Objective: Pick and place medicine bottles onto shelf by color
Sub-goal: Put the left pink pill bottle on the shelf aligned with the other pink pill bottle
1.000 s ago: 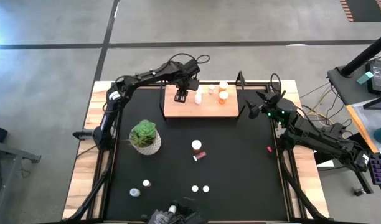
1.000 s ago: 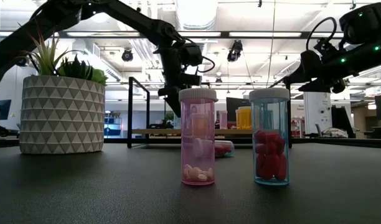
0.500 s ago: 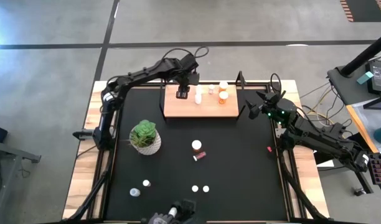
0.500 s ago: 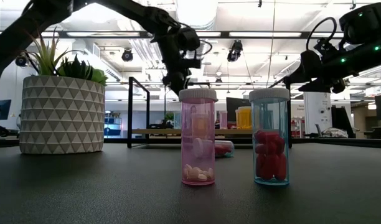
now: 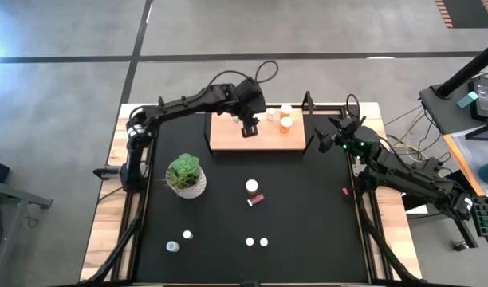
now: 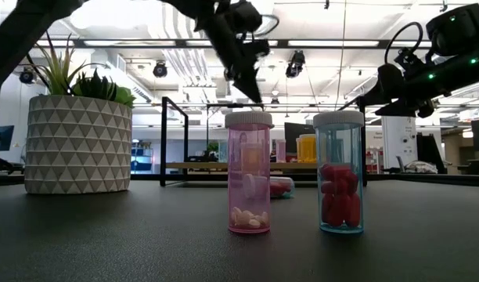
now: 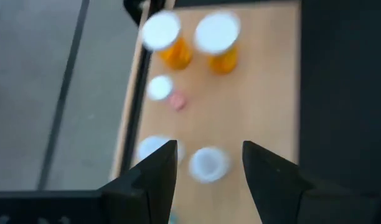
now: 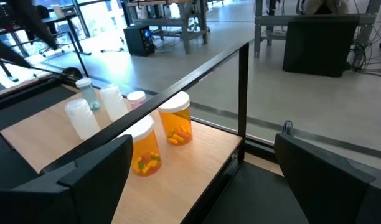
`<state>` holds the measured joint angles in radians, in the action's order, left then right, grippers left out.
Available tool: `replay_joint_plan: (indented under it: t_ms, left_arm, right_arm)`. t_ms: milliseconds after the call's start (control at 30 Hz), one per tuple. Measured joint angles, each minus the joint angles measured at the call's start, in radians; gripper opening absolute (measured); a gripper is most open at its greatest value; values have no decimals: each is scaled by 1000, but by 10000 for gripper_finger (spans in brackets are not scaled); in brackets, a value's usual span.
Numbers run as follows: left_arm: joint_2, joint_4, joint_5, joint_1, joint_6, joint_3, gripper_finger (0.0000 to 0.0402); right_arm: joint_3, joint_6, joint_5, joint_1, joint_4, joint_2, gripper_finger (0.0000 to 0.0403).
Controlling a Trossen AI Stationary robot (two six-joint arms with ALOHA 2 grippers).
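Overhead, the left tool hangs above the shelf, its jaws partly apart and holding nothing, with a white bottle showing between them in the wrist view. Two orange bottles carrying coloured pills, a pink bottle and the white ones stand grouped at the shelf's back. Doing this step well probably means lifting straight clear of those caps before swinging out, then coming down squarely over the next bottle. More bottles wait on the black surface: a pink one with pale pills at its bottom, a blue-tinted one packed with red pills, and others toward the front. Right tool waits, jaws wide, beside the shelf's end. A plant stands apart.
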<state>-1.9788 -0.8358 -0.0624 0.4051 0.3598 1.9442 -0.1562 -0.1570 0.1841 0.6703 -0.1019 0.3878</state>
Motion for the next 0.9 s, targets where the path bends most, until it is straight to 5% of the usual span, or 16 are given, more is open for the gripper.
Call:
replay_joint_plan:
  t_ms: [333,633,900]
  left_arm:
    - [34,43,3,-148,-451,-2,164]
    - [33,20,-16,-272,-579,-7,164]
    - [38,-169,-67,-374,-793,-8,164]
  right_arm:
    - [0,0,0,0,0,0,380]
    - [0,0,0,0,0,0,380]
    - [0,0,0,0,0,0,380]
